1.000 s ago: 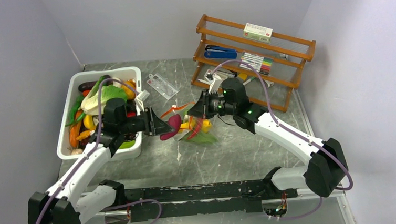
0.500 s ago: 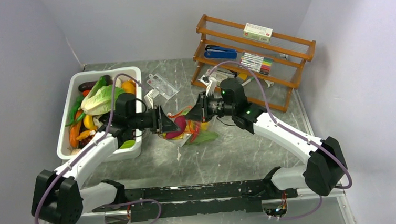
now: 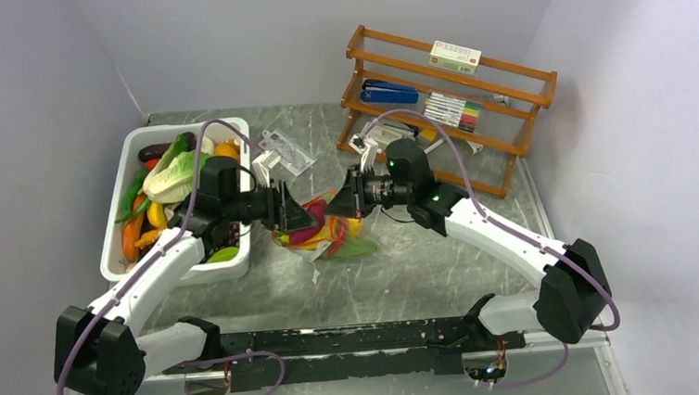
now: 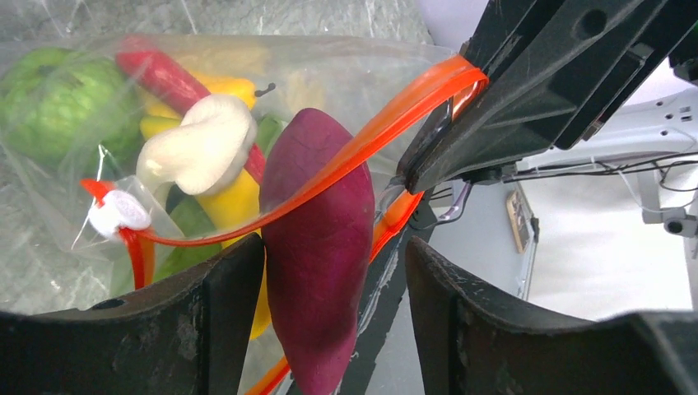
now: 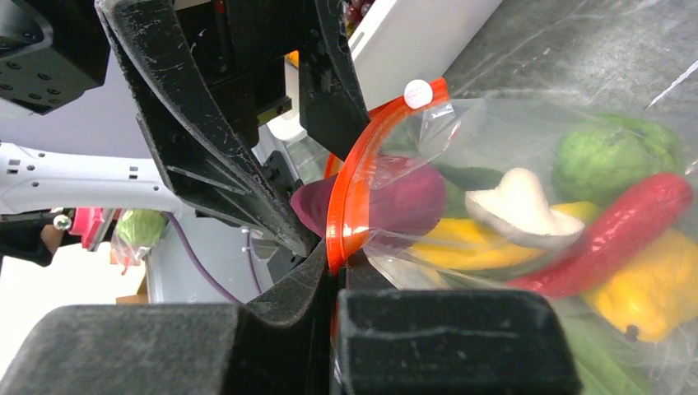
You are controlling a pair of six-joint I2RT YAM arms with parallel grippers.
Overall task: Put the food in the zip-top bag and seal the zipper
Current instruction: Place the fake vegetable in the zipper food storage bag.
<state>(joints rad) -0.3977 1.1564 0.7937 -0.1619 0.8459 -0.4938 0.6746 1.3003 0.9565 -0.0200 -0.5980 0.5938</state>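
Note:
The clear zip-top bag [image 3: 330, 239] lies mid-table holding a green round fruit [image 5: 609, 156], a white mushroom [image 5: 518, 206], a red chili [image 5: 617, 230] and yellow pieces. My right gripper [image 5: 339, 271] is shut on the red-orange zipper [image 5: 350, 185] and holds the mouth up and open. My left gripper [image 4: 333, 304] is at the mouth, jaws open. A purple sweet potato [image 4: 317, 239] sits between its fingers, against the left finger with a gap to the right one, partly through the zipper loop [image 4: 379, 136]. In the top view the grippers [image 3: 293, 215] [image 3: 338, 198] face each other.
A white bin [image 3: 113, 256] with several more toy vegetables stands at the left, beside my left arm. A wooden rack [image 3: 450, 97] with pens and boxes stands at the back right. A small clear packet [image 3: 285, 151] lies behind the bag.
My left gripper carried the purple sweet potato right into the bag's mouth. The right gripper stayed on the zipper. The bag shifted slightly left.

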